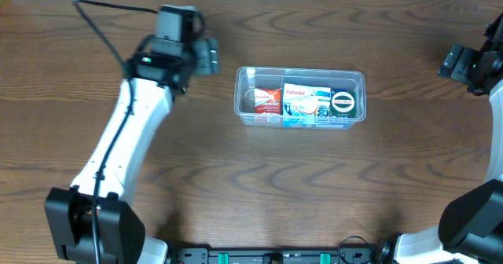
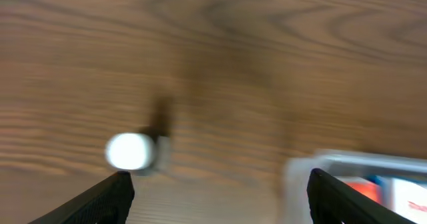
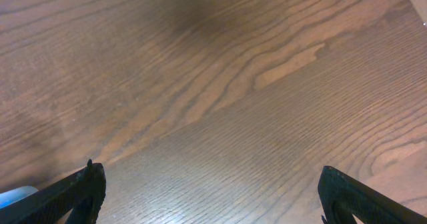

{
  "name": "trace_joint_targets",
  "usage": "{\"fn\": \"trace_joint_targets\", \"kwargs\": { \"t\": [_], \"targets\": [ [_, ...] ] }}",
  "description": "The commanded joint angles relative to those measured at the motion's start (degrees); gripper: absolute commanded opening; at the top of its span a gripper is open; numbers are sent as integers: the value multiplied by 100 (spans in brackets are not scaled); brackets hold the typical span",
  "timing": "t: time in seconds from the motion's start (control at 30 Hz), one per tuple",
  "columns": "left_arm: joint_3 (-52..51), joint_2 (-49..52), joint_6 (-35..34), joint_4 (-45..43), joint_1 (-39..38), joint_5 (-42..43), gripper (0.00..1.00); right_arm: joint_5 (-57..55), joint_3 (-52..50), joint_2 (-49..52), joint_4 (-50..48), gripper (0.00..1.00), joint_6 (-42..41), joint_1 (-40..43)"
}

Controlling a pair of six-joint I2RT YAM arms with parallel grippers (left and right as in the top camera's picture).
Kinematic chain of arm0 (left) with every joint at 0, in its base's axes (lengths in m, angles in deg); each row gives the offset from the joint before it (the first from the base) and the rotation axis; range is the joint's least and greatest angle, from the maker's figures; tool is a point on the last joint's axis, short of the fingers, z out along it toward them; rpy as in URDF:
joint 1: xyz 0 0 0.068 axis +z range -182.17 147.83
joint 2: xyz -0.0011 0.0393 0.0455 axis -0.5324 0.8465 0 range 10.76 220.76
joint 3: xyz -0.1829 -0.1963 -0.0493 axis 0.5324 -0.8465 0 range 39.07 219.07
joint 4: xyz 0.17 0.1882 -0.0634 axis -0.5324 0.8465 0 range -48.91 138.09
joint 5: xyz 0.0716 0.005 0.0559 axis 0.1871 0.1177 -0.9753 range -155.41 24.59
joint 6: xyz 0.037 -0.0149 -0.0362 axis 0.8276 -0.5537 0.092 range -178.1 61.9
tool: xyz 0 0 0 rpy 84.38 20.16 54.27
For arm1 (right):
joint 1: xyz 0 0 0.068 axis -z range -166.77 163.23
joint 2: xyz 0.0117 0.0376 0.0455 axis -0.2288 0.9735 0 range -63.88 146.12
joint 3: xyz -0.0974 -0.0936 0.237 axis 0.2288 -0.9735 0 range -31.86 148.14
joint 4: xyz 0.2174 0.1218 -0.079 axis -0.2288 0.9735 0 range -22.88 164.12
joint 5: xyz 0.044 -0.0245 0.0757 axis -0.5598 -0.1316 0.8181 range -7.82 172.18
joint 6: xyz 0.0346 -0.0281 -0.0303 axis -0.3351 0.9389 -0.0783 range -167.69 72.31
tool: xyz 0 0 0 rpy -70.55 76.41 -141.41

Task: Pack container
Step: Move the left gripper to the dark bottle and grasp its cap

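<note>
Container [image 1: 267, 70] | boxes [image 1: 306, 99] seen inside | left claw [image 2: 219, 177] open, empty | right claw [image 3: 210, 174] wide open, empty | blurred white item [image 2: 130, 151] on desk [image 1: 314, 185] should be straddled squarely before closing.

The white-shelled left arm [image 1: 118, 150], black at its joints, ends in a black left hand [image 1: 214, 56], with a thin black cable [image 1: 118, 6] and small green light [image 1: 145, 59] near the wrist.

"Panadol" on red box [image 1: 268, 100] and blue box [image 1: 306, 103]
</note>
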State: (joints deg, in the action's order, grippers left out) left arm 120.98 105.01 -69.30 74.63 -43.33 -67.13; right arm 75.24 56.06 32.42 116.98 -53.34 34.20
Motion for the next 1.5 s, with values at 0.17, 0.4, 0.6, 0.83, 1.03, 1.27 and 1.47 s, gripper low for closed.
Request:
{"fn": "trace_joint_targets", "kwargs": {
  "t": [0.17, 0.4, 0.6, 0.83, 1.03, 1.27, 1.47],
  "targets": [
    [72, 214, 962, -151, 754, -35, 94, -15, -7, 13, -7, 99, -52, 39],
    [68, 664, 1189, -317, 767, -42, 94, -15, -7, 13, -7, 99, -52, 39],
    [68, 1154, 1182, -317, 767, -42, 93, -15, -7, 13, -7, 99, -52, 39],
    [66, 1561, 1182, -367, 767, -39, 93, -15, -7, 13, -7, 99, -52, 39],
    [66, 1805, 1185, -511, 767, -42, 88, -15, -7, 13, -7, 99, -52, 39],
    [31, 1923, 1185, -522, 767, -42, 79, -15, -7, 13, -7, 99, -52, 39],
    [28, 1961, 1185, -516, 767, -42, 63, -15, -7, 13, -7, 99, -52, 39]
  ]
}}
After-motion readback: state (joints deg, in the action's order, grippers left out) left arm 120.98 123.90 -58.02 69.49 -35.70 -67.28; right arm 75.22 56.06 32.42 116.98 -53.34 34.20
